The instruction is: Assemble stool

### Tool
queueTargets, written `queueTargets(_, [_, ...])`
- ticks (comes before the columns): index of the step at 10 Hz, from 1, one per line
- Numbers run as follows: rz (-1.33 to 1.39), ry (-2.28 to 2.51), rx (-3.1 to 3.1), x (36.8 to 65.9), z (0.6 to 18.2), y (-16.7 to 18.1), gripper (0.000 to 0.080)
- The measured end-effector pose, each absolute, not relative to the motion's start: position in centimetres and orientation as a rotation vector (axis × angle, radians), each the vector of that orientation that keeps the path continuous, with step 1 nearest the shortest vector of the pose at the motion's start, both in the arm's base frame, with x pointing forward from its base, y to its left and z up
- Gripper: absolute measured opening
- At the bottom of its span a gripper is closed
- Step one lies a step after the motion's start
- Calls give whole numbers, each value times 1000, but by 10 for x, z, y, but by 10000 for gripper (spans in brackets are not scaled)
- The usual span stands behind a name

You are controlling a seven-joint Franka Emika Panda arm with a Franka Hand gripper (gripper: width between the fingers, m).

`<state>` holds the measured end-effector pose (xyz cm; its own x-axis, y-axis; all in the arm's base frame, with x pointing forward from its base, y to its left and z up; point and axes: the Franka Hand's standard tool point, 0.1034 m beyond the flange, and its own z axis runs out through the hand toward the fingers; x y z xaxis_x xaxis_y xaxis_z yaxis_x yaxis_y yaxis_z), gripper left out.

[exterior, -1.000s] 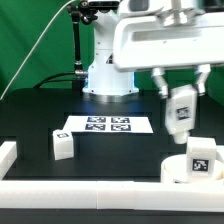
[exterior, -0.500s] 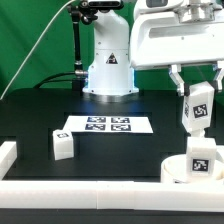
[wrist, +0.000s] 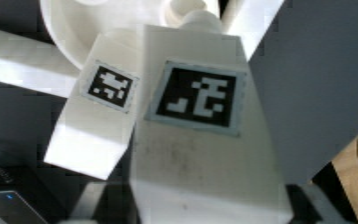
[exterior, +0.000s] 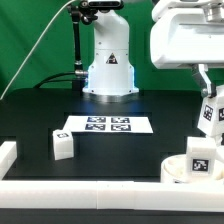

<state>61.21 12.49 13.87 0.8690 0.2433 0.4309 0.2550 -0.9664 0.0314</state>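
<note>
Black desk [exterior: 120, 155], white rail [exterior: 90, 190] along its front edge. Big white end effector [exterior: 214, 92] at the exterior view's right, clenched on a stool leg [exterior: 211, 116] held off the desk (tag faces the wrist view). Round seat [exterior: 178, 170] underneath, by the rail, second leg [exterior: 201, 156] standing on it. Marker board [exterior: 107, 125] mid-desk. Third leg [exterior: 62, 146] loose just beside it, on the exterior view's left.

You get bright, even light; the black table [exterior: 40, 110] shows faint sheen at the exterior view's left; your wrist view looks soft.
</note>
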Motion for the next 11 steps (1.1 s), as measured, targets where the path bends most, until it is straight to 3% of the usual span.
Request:
queueTargets(4, [-696,-488,-3008,612,126,132,324])
queueTargets(9, [-698,-529,-3005,620,125,135,324])
queueTargets(11, [-716,-566,-3000,617,114,136,324])
